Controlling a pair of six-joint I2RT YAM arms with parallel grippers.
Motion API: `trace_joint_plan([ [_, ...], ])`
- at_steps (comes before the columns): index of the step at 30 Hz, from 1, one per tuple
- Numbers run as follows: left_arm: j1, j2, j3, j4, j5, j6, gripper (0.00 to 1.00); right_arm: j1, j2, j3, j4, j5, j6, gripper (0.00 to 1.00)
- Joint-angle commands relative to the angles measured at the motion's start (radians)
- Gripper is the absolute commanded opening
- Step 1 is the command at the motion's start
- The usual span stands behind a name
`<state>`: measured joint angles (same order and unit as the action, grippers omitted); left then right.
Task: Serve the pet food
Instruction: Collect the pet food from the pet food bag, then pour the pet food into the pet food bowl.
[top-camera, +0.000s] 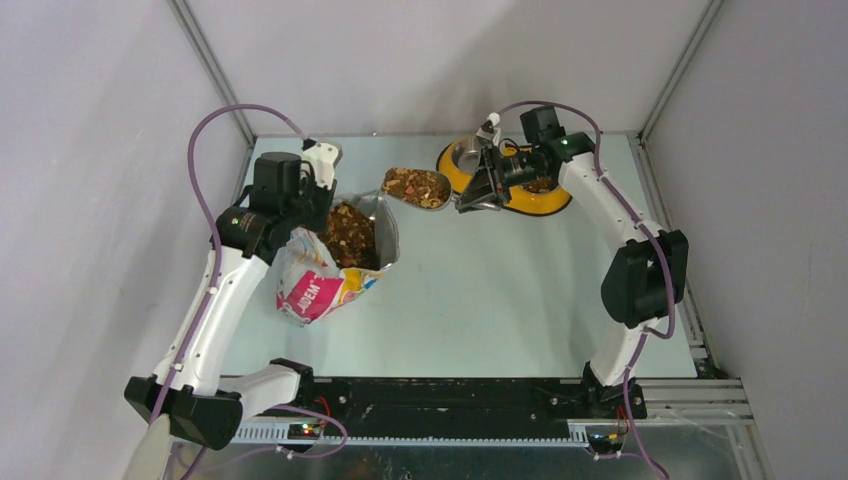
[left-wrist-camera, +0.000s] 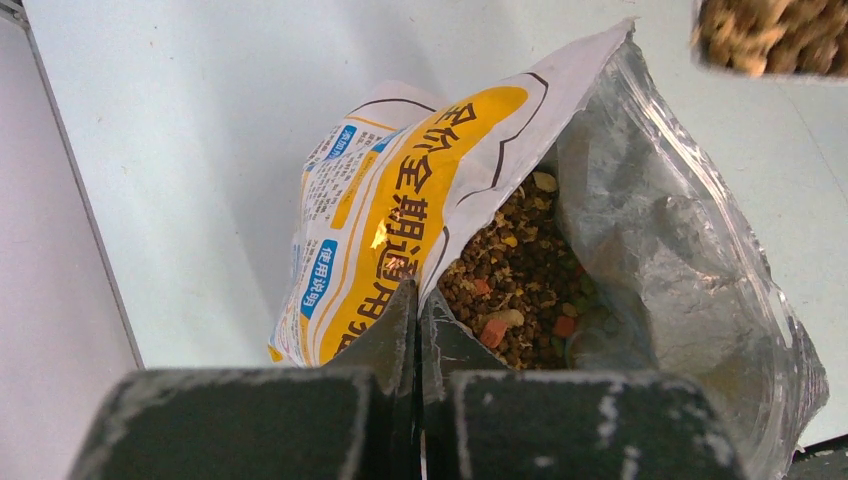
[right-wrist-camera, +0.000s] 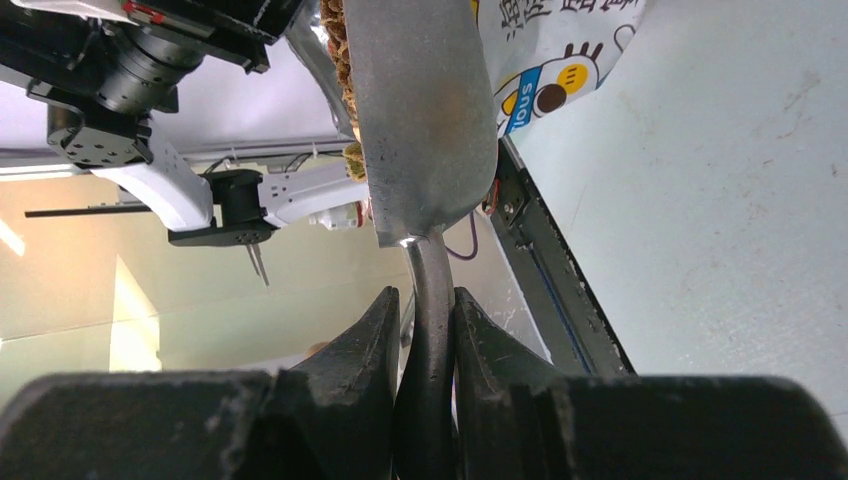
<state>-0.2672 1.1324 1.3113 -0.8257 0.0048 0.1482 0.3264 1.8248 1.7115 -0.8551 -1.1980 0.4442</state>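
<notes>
Right fingers (right-wrist-camera: 360, 340) are clamped on the handle of the grey scoop (right-wrist-camera: 425, 120), whose bowl, heaped with pet food (top-camera: 415, 186), sits just ahead of them, above the desk (top-camera: 480, 300) between the bag (top-camera: 312, 290) and the yellow feeder (top-camera: 548, 203). Left fingers (left-wrist-camera: 385, 340) are pinched together on the bag's rim – more kibble lies inside, just beyond their tips. Keep the scoop level, swing slowly over a feeder bowl, then tip gently – a jerk would likely scatter pieces

Bright, even overhead light; soft shadows.
Glare inside silvery foil-lined bag (left-wrist-camera: 670, 240); right wrist foreground blurred.
</notes>
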Motion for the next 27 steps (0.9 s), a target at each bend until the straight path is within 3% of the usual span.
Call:
trace_joint_plan([
  [1,0.018,0.001,0.041,0.03,-0.013,-0.012,0.0,-0.041,-0.026,0.076,0.055,-0.049,0.033,0.0],
  [15,0.023,-0.012,0.036,0.029,-0.012,-0.011,0.0,-0.13,0.114,0.17,0.283,-0.007,0.264,0.0],
  [27,0.024,-0.008,0.034,0.033,0.017,-0.012,0.0,-0.183,0.211,0.212,0.412,0.007,0.367,0.0],
])
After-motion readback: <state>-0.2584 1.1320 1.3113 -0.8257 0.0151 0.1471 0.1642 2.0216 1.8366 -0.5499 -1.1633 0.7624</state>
